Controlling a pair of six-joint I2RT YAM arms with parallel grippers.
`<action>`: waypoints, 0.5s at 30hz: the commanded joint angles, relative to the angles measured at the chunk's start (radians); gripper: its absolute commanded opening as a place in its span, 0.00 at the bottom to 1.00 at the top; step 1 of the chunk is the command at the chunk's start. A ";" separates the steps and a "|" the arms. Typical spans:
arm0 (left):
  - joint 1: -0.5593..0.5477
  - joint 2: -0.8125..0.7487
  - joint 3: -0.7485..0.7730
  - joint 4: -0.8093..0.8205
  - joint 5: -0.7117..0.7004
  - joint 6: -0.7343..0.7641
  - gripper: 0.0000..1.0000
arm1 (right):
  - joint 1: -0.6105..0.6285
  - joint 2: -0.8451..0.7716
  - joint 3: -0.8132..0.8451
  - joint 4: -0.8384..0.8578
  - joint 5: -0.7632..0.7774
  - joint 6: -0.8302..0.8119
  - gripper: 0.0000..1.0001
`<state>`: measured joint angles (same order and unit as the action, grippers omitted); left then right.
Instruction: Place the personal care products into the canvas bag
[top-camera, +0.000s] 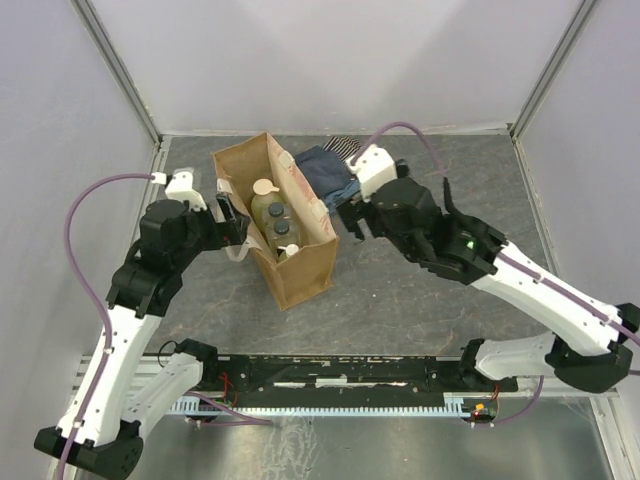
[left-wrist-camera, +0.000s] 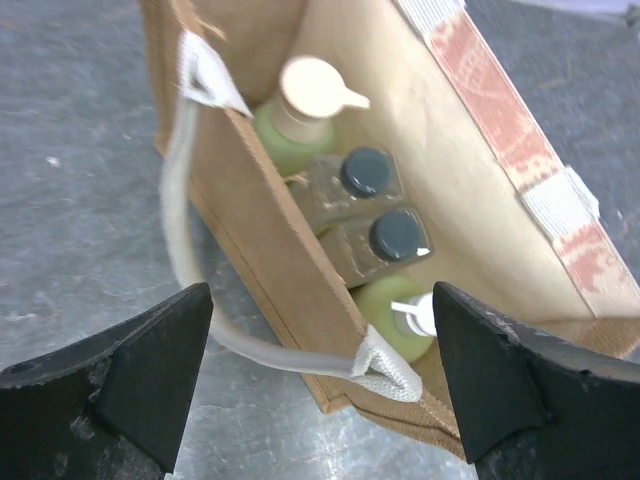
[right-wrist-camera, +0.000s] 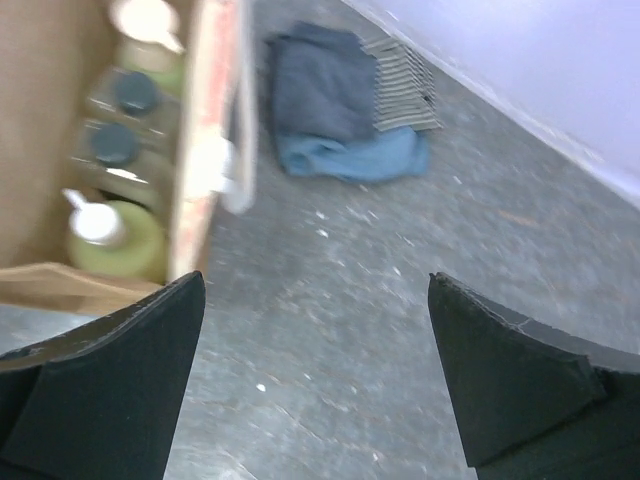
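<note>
Left tool (left-wrist-camera: 320, 295) gapes wide and carries nothing, poised just outside the near wall of the tall tan-brown canvas bag (left-wrist-camera: 285, 265), right over the looping whitish handle strap (left-wrist-camera: 183, 225). Right tool (right-wrist-camera: 316, 285) is spread wide too, empty, hanging over the grey speckled counter (right-wrist-camera: 420, 250) just beside the bag's printed side. The folded blue cloth (right-wrist-camera: 330, 110) and striped cloth (right-wrist-camera: 400, 85) lie beyond it.

Inside the bag, all in a row: the green bottle with beige cap (left-wrist-camera: 290, 125) at one end, the two clear square bottles with dark caps (left-wrist-camera: 365, 172) touching each other in the middle, and the yellow bottle with white pump (left-wrist-camera: 388, 318) at the other end. All four stand upright, so by my reading the packing is done and what's left is a clean exit.

To do that well, lift each tool straight up and away from the bag. The left one must clear that strap so it doesn't hook and tip the bag. The right one should keep off the rim and leave the cloths alone.
</note>
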<state>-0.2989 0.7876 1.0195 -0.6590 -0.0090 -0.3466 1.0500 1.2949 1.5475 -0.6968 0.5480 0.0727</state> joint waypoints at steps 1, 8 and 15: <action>-0.004 -0.013 0.083 -0.031 -0.185 0.045 0.98 | -0.116 -0.076 -0.140 -0.009 0.071 0.047 1.00; -0.001 0.068 0.083 -0.069 -0.300 0.079 1.00 | -0.365 -0.160 -0.327 0.019 -0.114 0.092 1.00; 0.067 0.096 0.056 -0.099 -0.447 0.135 1.00 | -0.551 -0.192 -0.440 0.033 -0.232 0.108 1.00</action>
<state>-0.2783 0.8913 1.0851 -0.7540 -0.3462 -0.2874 0.5724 1.1522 1.1400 -0.7048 0.3981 0.1543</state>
